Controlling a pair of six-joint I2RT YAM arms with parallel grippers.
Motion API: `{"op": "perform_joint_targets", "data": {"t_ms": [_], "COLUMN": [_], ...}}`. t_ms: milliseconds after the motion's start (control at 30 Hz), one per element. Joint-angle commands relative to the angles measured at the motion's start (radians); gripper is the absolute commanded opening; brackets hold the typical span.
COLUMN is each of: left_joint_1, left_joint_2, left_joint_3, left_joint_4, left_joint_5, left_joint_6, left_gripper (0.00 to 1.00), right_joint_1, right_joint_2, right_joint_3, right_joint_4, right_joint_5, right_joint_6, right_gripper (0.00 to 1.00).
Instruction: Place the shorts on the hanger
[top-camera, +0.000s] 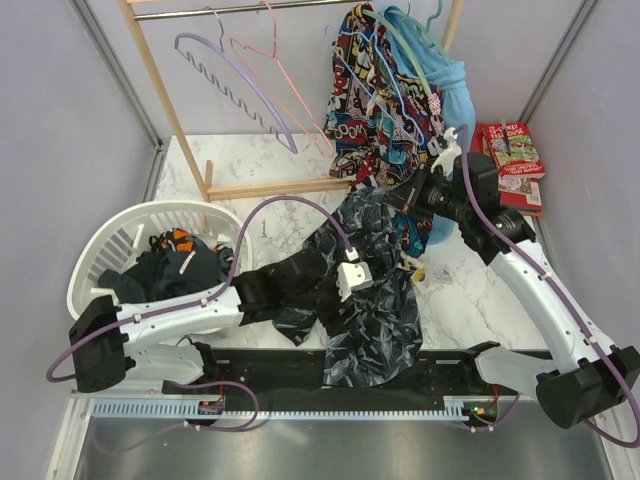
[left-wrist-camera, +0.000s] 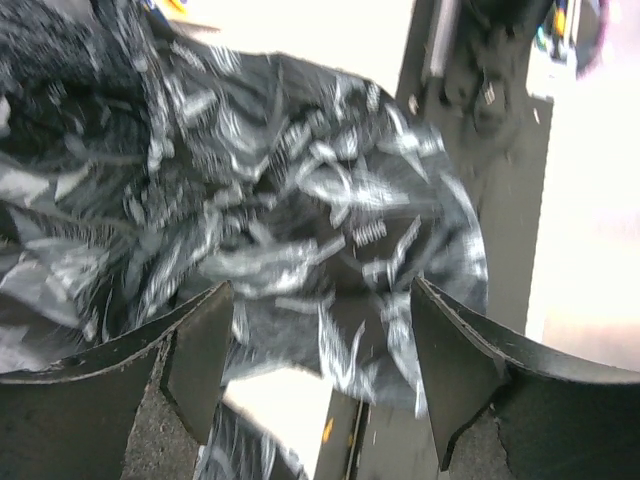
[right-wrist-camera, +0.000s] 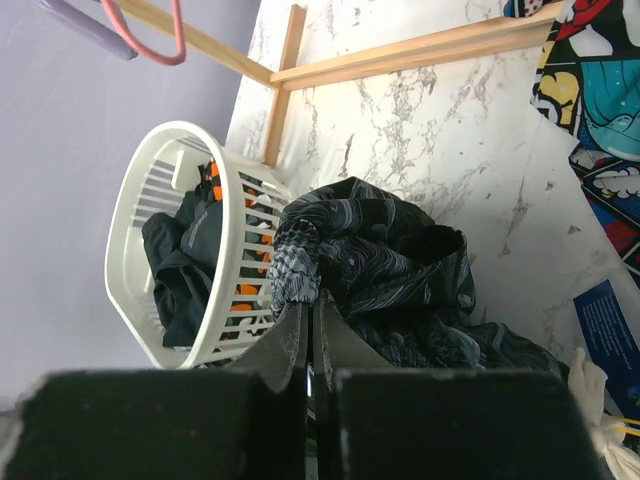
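The shorts (top-camera: 372, 300) lie draped on the front part of the table (top-camera: 270, 170), between the two arms. Their long axis runs from the far right down to the near edge, where the wide end spreads over the black base plate (top-camera: 250, 362). My right claw (right-wrist-camera: 308, 302) is closed and pinches a bunched fold at the far end, near the comic-print cloth. My left claw (left-wrist-camera: 320, 360) stands wide apart just above the cloth and holds nothing. Its wrist view is blurred, so I cannot tell which part of the shorts is below. From above, this claw is visible over the fabric.
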Motion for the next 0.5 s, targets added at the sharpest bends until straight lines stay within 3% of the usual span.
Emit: {"op": "perform_joint_targets", "data": {"t_ms": [0,167,467], "left_joint_1": [-0.024,-0.022,0.048], "left_joint_2": [0.095,0.191,0.37], "left_joint_3": [-0.03,-0.071,-0.007], "left_joint_4": [0.275,0.446,0.503], "left_joint_5": [-0.145,-0.203,-0.197], "left_joint_6": [-0.156,-0.191,-0.236], "left_gripper": [0.78,0.76,0.75], "right_joint_1": [-0.002,-0.003,-0.003], "right_joint_2": [-0.011,0.001,0.013], "right_joint_3": [-0.008,0.006,0.026], "right_joint_4": [0.032,0.032,0.025], "right_joint_5": [0.059,0.068,0.068], "right_joint_6": [0.058,0.061,0.08], "right_gripper": [0.0,0.0,0.0]}}
